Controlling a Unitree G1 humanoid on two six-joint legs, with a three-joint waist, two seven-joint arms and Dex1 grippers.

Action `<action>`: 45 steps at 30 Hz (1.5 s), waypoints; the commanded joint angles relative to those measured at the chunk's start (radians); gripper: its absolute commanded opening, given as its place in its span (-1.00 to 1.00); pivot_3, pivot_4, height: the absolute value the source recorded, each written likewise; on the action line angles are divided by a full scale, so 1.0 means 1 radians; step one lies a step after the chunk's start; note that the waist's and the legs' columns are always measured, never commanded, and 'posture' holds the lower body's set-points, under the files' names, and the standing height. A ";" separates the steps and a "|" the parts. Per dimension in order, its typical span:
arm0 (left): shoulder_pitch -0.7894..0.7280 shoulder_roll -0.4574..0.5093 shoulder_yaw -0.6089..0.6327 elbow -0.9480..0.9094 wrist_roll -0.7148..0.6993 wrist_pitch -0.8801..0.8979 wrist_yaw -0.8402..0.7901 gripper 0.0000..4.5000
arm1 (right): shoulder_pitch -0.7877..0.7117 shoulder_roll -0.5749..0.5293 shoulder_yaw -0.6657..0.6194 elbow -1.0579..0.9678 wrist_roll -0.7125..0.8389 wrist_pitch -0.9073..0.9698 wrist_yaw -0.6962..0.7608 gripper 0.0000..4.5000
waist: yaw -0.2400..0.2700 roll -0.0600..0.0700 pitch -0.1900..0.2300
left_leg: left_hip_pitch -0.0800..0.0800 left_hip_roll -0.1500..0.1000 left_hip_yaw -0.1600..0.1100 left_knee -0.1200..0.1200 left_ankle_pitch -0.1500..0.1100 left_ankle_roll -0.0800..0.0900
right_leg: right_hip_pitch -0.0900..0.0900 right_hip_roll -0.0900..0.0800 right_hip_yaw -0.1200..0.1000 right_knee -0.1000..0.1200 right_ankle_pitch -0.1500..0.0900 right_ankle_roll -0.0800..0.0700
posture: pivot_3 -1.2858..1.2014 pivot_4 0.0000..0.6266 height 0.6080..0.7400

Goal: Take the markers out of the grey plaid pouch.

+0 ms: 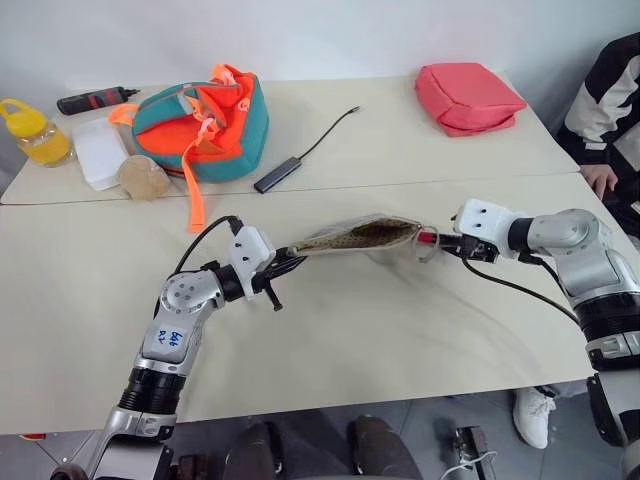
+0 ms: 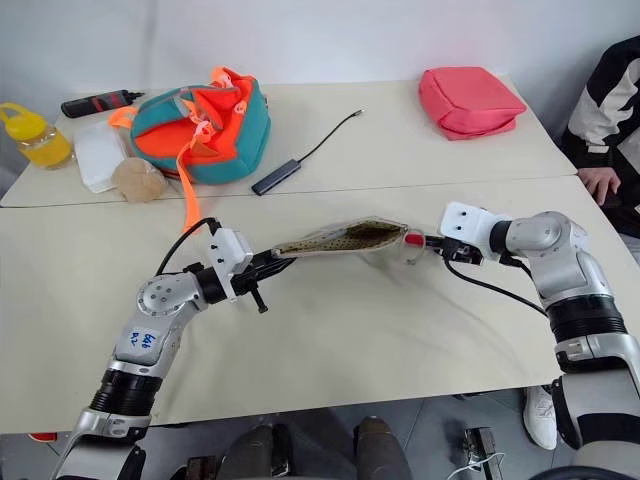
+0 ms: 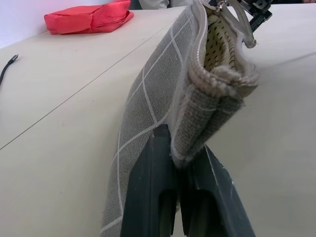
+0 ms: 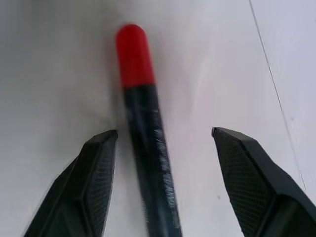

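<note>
Red marker (image 4: 143, 143) between open right hand (image 4: 163, 143) fingers

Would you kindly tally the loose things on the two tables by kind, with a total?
Pouches and bags: 3 (grey plaid pouch, pink-red pouch, teal-and-orange bag)
Markers: 1 (red-capped marker)
Black-and-red tube: 1
Yellow bottle: 1
White box: 1
Black adapter with cable: 1
Round tan item: 1
Total: 9

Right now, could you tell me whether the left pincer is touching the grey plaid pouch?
Touching. In the left wrist view the left pincer has both fingers pressed against the folded end of the grey plaid pouch, pinching it.
</note>
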 commanded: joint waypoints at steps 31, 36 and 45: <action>-0.029 -0.005 -0.003 -0.153 -0.186 0.271 -0.094 -1.00 | -0.021 0.020 0.076 -0.552 0.212 0.278 0.194 -0.98 | 0.008 0.001 0.001 | -0.001 0.000 -0.001 0.000 -0.001 0.000 | -0.001 0.000 -0.001 0.000 0.000 0.000 | 0.03 -0.52 1.00; -0.045 -0.017 0.041 -0.212 -0.358 0.495 -0.096 -1.00 | -0.125 -0.007 0.106 -0.619 0.250 0.452 0.306 -0.98 | -0.002 0.001 0.001 | -0.001 0.002 -0.001 -0.001 -0.001 0.000 | -0.001 0.002 0.000 0.000 0.000 0.000 | 0.03 -0.52 1.00; 0.004 0.024 -0.050 -0.194 -0.278 0.501 -0.085 -1.00 | -0.128 0.018 0.245 -0.551 0.149 0.462 0.310 -0.98 | 0.003 0.001 0.001 | -0.001 0.001 -0.003 0.000 -0.001 -0.001 | 0.001 0.001 -0.001 -0.001 0.000 0.000 | 0.03 -0.52 1.00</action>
